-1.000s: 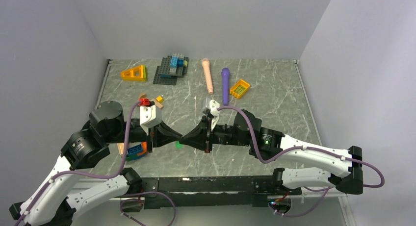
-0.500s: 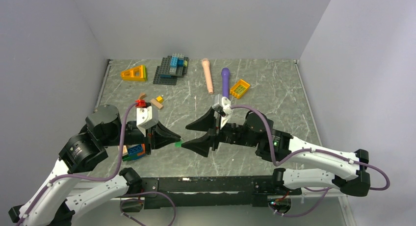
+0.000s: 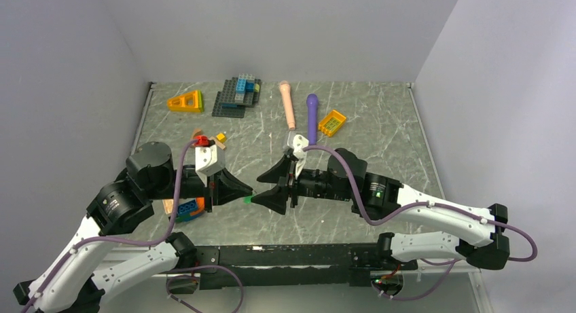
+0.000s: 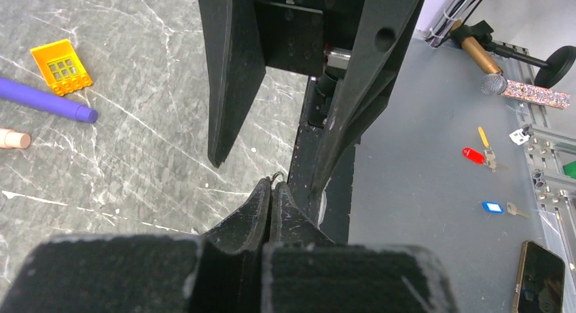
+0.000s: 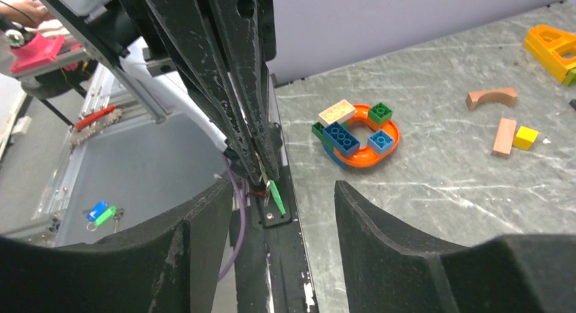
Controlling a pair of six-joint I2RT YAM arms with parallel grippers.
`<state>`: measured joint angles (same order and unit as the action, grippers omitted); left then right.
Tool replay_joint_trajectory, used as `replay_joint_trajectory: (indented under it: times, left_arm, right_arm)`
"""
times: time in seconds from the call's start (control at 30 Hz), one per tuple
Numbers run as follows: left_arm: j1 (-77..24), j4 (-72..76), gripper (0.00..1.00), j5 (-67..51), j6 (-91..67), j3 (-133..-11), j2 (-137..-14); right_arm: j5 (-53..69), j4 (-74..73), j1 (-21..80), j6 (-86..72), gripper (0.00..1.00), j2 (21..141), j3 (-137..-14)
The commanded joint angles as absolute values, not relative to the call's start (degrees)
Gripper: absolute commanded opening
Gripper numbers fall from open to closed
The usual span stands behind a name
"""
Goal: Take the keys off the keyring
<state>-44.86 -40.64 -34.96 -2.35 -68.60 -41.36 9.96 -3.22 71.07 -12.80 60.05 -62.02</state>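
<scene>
My left gripper [image 3: 250,189] is shut on the thin wire keyring [image 4: 278,176], which just peeks out past its tips. A green-tagged key [image 5: 277,197] hangs from the ring below those tips, small and green [image 3: 248,199] in the top view. My right gripper [image 3: 265,187] faces the left one tip to tip and stands open, holding nothing. Its two fingers [image 4: 231,75] straddle the left tips without touching them. In the right wrist view the green key hangs between the right gripper's [image 5: 280,189] spread fingers, a little beyond them.
An orange ring with bricks [image 3: 185,209] lies under the left arm. Small wooden blocks [image 3: 219,138], an orange wedge [image 3: 185,101], a grey baseplate [image 3: 224,109], peach [image 3: 288,104] and purple [image 3: 312,116] cylinders and a yellow piece [image 3: 332,122] lie further back. Red [image 4: 473,153] and blue [image 4: 492,207] keys lie off the table.
The right gripper, shut against the left tips a second ago, opened and drew back to the right, then came forward again around the left tips. The left gripper stayed shut.
</scene>
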Motion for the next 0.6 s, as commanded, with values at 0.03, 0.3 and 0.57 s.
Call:
replay_joint_trajectory:
  times: [0.03,0.3,0.57]
  left_arm:
    - [-44.76,-39.86,0.00,-36.36,-2.24,-69.83,-41.66]
    - [-44.76,-39.49,0.00,-36.44,-2.44,-69.53,-41.92]
    - [-44.76,-37.11,0.00,-37.70,-4.13,-68.98,-41.68]
  right_arm:
    - [10.79,-3.31,71.10,-11.29,0.54,60.38,-64.11]
    - [10.88,-1.85,71.08,-11.60,0.18,59.64,-63.38]
    - [9.79,-0.25,71.14,-12.34,0.00,58.18,-61.57]
